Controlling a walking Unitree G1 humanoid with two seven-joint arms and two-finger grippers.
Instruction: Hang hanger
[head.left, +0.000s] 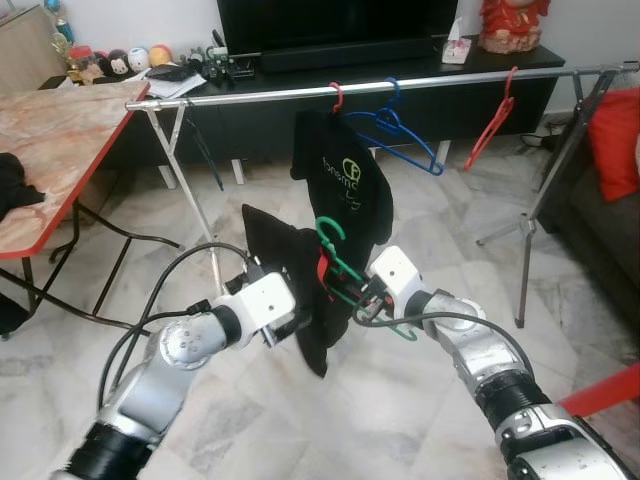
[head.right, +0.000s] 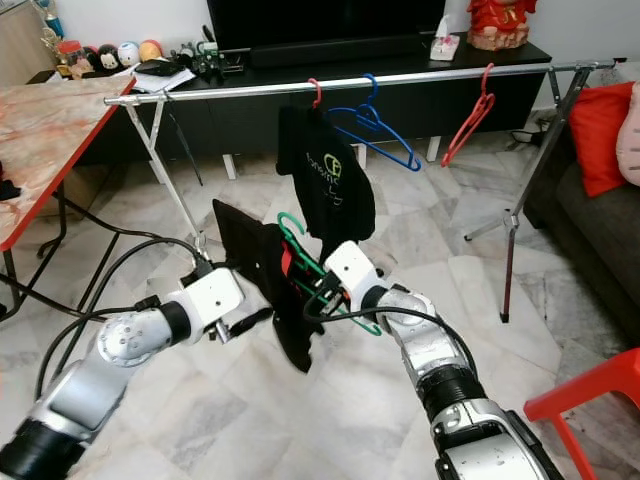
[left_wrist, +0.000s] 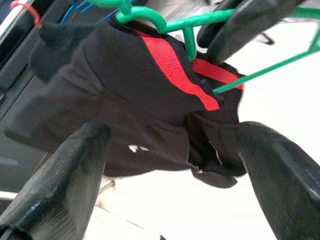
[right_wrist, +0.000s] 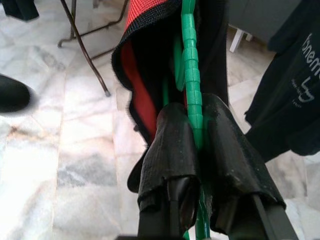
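While the right gripper (right_wrist: 196, 131) is clamped on the green plastic hanger (head.left: 336, 262) carrying a black garment with red collar (head.left: 295, 285), the left gripper (left_wrist: 175, 165) stands spread wide just beside the cloth. Putting the garment on the hanger looks underway; next, its other shoulder must go over the hanger's free end.

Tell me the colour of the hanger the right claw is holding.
Green. The hanger shows best in the right wrist view, pinched in the right claw.

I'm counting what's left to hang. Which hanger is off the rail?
The green hanger, carrying a black garment and clamped in the right gripper. The red and blue hangers hook over the rail.
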